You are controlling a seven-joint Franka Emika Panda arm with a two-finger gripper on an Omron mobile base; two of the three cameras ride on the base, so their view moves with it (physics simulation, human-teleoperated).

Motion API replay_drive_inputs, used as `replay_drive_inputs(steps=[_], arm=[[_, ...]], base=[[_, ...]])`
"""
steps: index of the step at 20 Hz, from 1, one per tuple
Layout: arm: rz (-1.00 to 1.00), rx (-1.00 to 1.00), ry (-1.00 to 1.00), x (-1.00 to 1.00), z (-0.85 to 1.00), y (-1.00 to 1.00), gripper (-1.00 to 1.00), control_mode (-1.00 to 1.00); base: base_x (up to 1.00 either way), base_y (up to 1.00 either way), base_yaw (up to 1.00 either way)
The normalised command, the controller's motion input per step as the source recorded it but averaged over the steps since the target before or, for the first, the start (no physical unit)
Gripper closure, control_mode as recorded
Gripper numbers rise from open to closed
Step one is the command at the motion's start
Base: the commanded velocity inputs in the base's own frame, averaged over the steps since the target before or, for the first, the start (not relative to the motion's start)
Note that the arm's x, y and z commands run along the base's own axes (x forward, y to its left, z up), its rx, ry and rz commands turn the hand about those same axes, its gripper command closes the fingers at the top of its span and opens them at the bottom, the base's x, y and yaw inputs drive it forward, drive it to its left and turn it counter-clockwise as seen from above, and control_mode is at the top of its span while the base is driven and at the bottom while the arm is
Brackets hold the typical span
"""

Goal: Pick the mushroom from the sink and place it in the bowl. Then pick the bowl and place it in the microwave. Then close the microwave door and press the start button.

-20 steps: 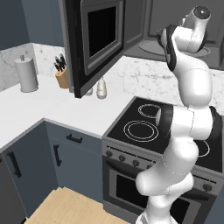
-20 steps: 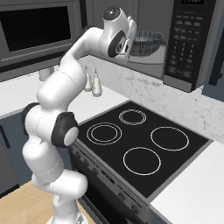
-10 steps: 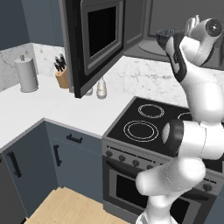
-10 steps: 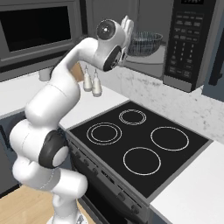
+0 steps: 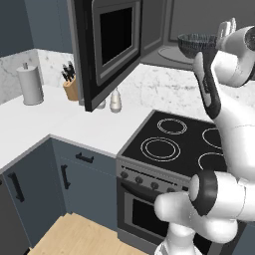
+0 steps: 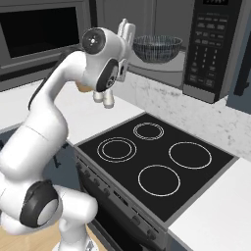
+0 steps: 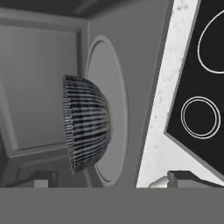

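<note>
Currently I am noting the wide black microwave door (image 5: 107,50) hanging open at left, leaving the cavity accessible. Rightward, the dark streaked round bowl (image 6: 157,47) is sitting on the grey turntable (image 7: 111,109). My two-finger gripper (image 6: 126,30) is standing just outside, fingers apart, gripping nothing.

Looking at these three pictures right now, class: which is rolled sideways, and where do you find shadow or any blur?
Hand view: rolled, so the bowl lies sideways against the upright turntable. Left base view: the microwave door casts no shadow on the counter below it. Right base view: evenly lit, edges crisp, no blur; the bowl's stripes shimmer into a fine grid.
</note>
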Motion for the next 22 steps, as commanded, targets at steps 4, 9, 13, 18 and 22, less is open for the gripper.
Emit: replay_drive_inputs(steps=[4, 9, 13, 18, 22], arm=[[0.00, 0.00, -0.13, -1.00, 0.00, 0.48, -1.00, -1.00], [-0.04, 0.00, -0.33, -1.00, -0.02, 0.63, -1.00, -1.00], [-0.17, -0.03, -0.30, -0.78, 0.00, 0.88, -1.00, -1.00], [-0.26, -0.06, -0.24, -0.55, 0.00, 0.98, -1.00, -1.00], [-0.28, -0.07, -0.15, -0.33, 0.00, 0.94, -1.00, -1.00]], base=[[0.00, 0.00, 0.00], [0.00, 0.00, 0.00], [0.00, 0.00, 0.00], [0.00, 0.00, 0.00], [0.00, 0.00, 0.00]])
